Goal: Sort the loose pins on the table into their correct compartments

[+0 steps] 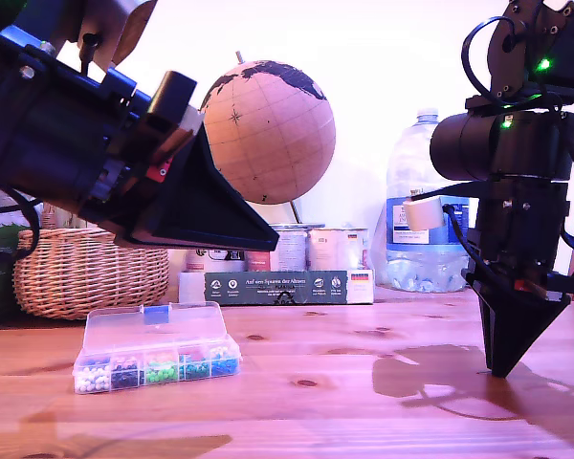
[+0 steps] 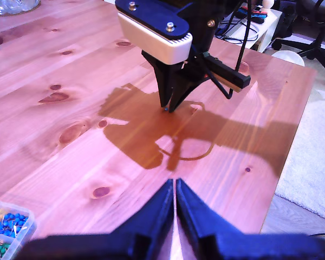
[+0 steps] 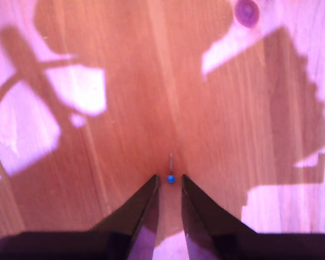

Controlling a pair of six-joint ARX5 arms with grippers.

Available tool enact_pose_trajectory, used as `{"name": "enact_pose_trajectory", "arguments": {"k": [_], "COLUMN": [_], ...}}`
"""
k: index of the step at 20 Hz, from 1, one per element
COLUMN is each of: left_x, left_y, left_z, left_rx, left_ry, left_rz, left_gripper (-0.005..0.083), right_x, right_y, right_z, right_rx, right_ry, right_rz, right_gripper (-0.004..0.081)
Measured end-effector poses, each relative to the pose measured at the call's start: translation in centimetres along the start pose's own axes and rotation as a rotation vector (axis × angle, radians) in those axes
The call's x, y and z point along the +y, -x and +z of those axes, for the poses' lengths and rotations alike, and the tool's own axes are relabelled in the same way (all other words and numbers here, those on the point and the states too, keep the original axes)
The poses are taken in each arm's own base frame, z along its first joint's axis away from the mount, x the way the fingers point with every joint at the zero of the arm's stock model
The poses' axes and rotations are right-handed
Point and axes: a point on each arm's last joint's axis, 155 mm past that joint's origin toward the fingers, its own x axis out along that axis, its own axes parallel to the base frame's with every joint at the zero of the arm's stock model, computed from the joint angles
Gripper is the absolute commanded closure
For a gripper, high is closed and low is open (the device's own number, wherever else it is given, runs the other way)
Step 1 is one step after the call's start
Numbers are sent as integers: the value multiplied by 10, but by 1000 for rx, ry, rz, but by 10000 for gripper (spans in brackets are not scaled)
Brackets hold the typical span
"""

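A blue-headed pin (image 3: 170, 178) lies on the wooden table, its shaft pointing away from my second gripper (image 3: 170, 182). Those fingers stand narrowly open, with the pin's head in the gap between the tips. This gripper (image 1: 502, 371) points straight down at the exterior view's right, its tip at the tabletop. My first gripper (image 2: 175, 185) is shut with nothing in it. It hangs raised at the exterior view's left (image 1: 268, 237), above the clear organiser box (image 1: 155, 346). The compartments (image 1: 158, 368) hold white, dark, green and blue pinheads.
Along the back stand a wicker basket (image 1: 91, 273), a globe (image 1: 268, 129), tins (image 1: 297, 249), a dark carton (image 1: 287, 287) and a water bottle (image 1: 423, 206). In the first wrist view the table's edge (image 2: 292, 135) drops to a pale rug close behind the second arm.
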Motion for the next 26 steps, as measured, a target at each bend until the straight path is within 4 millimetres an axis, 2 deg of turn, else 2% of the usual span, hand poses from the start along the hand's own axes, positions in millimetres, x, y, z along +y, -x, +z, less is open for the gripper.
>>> {"name": "enact_pose_trajectory", "arguments": {"k": [2, 10, 20, 23, 26], "left_x": [0, 0, 0, 0, 1], "left_y": [0, 0, 0, 0, 0], "left_z": [0, 0, 0, 0, -1], "left_rx": [0, 0, 0, 2, 4], "left_ry": [0, 0, 0, 1, 5], "left_rz": [0, 0, 0, -1, 4], "left_gripper": [797, 797, 797, 797, 797], "right_x": [1, 3, 12, 12, 6], "right_y": [0, 0, 1, 10, 32], "right_z": [0, 0, 0, 8, 22], "right_rx": [2, 0, 0, -44, -119], "right_ry": [0, -4, -192, -237, -249], "right_rz": [4, 13, 53, 50, 6], "right_gripper": [781, 782, 783, 783, 783]}}
